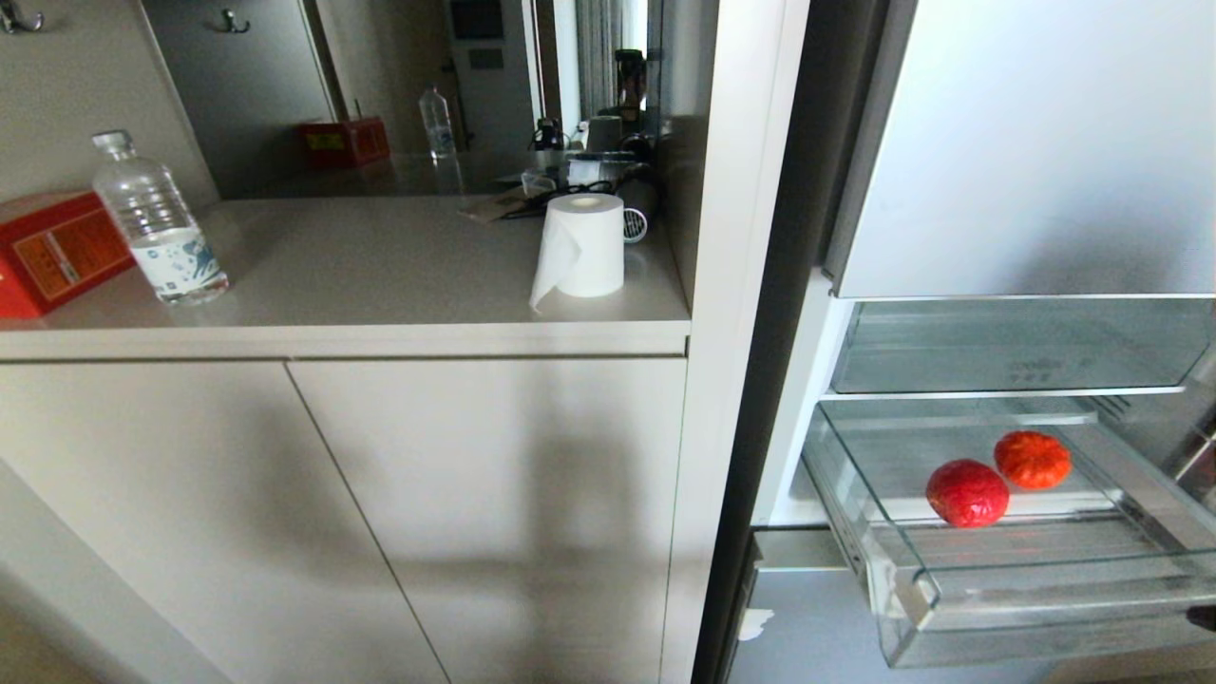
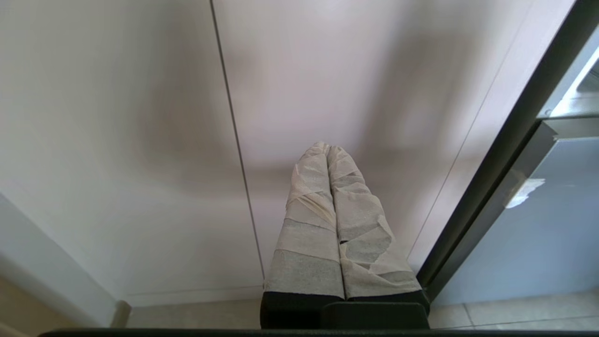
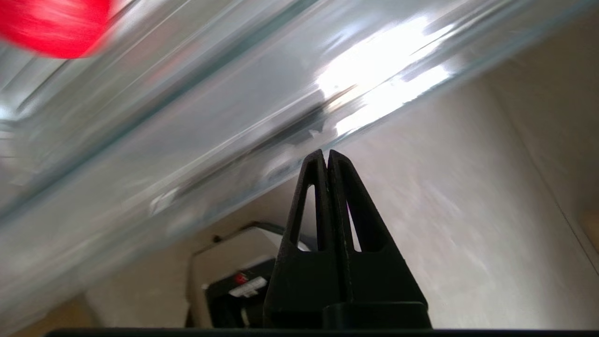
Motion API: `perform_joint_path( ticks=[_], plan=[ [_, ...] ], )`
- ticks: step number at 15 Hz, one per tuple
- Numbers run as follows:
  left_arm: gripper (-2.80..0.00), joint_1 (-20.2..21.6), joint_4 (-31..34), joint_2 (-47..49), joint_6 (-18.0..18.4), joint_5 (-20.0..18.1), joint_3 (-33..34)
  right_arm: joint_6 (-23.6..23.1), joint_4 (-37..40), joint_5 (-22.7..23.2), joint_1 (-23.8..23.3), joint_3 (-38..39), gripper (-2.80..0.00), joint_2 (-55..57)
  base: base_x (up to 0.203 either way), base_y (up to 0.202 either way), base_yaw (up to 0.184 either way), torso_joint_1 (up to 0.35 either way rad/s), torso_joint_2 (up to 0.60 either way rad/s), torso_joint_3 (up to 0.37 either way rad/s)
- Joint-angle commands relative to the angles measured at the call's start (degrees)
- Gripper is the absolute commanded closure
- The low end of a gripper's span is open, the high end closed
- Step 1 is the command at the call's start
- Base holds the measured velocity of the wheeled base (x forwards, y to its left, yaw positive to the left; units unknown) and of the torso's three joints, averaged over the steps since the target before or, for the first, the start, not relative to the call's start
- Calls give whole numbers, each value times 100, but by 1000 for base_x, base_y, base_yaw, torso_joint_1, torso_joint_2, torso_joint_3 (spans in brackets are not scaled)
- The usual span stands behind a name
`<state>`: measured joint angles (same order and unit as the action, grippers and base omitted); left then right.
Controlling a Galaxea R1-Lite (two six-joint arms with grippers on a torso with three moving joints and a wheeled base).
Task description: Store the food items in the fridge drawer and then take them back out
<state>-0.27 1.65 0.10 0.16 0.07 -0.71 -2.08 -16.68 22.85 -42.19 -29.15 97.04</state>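
Two food items lie in the fridge drawer (image 1: 997, 570) in your head view: the deeper red fruit (image 1: 967, 493) sits near the middle of the drawer floor, and the orange-red fruit (image 1: 1033, 460) is just beside it, further toward the back edge. You see the drawer pulled out, under another clear bin (image 1: 1016, 347). On the bench (image 1: 380, 285) to the left stand a water bottle (image 1: 157, 223) and a red box (image 1: 47, 252) near the left edge, and a paper roll (image 1: 581, 245) near the right edge.

In your left wrist view the left gripper (image 2: 327, 149) is closed, its taped fingers pressed together, empty, before the cabinet doors (image 2: 140, 117).

In your right wrist view the right gripper (image 3: 326, 153) is closed on nothing, its tips close below the clear front lip of the drawer (image 3: 187, 117); whether they touch it you cannot tell. One red fruit (image 3: 51, 23) shows through the plastic.
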Motion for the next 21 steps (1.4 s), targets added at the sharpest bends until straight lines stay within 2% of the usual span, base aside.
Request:
perform_joint_path(
  ticks=[1, 2, 4, 6, 9, 12, 15, 19, 21],
  plan=[
    [0, 0, 2, -1, 1, 1, 0, 267, -32, 18, 580, -488, 0, 580, 0, 0, 0, 0, 0, 0],
    [0, 0, 2, -1, 1, 1, 0, 536, -113, 18, 857, -727, 0, 744, 0, 0, 0, 0, 0, 0],
    [0, 0, 2, -1, 1, 1, 0, 1387, -522, 11, 1421, -1138, 0, 1104, 0, 0, 0, 0, 0, 0],
    [0, 0, 2, -1, 1, 1, 0, 2051, -1018, -14, 1823, -1472, 0, 1504, 0, 0, 0, 0, 0, 0],
    [0, 0, 2, -1, 1, 1, 0, 2785, -1413, -38, 2133, -1935, 0, 1946, 0, 0, 0, 0, 0, 0],
    [0, 0, 2, -1, 1, 1, 0, 3320, -1664, -57, 2198, -2031, 0, 2069, 0, 0, 0, 0, 0, 0],
    [0, 0, 2, -1, 1, 1, 0, 3442, -1958, -61, 2197, -1765, 0, 2052, 0, 0, 0, 0, 0, 0],
    [0, 0, 2, -1, 1, 1, 0, 3423, -2082, -52, 2161, -1003, 0, 1483, 0, 0, 0, 0, 0, 0],
    [0, 0, 2, -1, 1, 1, 0, 3416, -2163, -52, 2156, -1006, 0, 1509, 0, 0, 0, 0, 0, 0]
  ],
)
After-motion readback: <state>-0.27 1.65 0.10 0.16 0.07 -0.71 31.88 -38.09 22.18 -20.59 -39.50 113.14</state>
